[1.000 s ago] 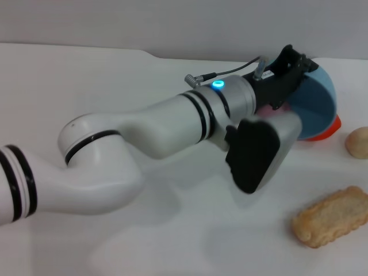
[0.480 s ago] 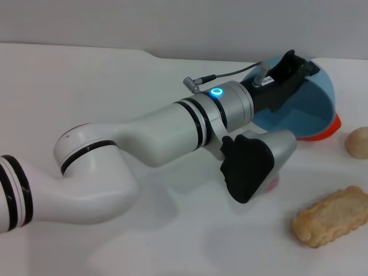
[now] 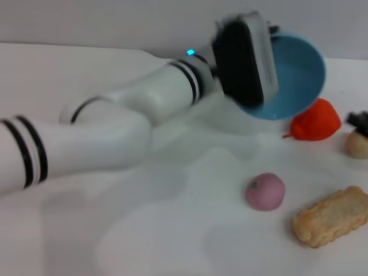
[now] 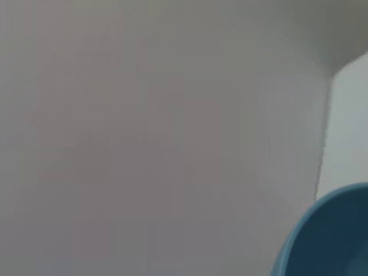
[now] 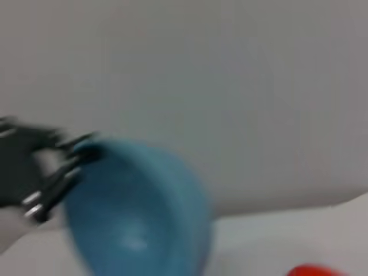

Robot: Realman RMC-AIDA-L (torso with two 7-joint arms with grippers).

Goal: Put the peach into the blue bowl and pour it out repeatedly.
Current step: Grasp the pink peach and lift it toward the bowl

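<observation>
The left gripper (image 5: 75, 161) had its dark fingers (image 5: 86, 152) closed on the rim of the blue bowl (image 3: 290, 75), holding it raised off the table (image 3: 144, 230) and tipped on its side, the hollow turned outward and nothing visible inside. Just below the bowl's lower edge lay a red-orange pointed fruit (image 3: 313, 122). Farther out from the fingers, the peach (image 3: 265, 191) rested alone on the table, clear of the bowl, its small green mark up. Near the peach lay a tan biscuit-shaped piece (image 3: 332, 216), and beside the red-orange fruit sat a beige ball (image 3: 357, 144). A dark part of the right gripper (image 3: 359, 121) showed just above that ball; I could not tell how its fingers stood.
</observation>
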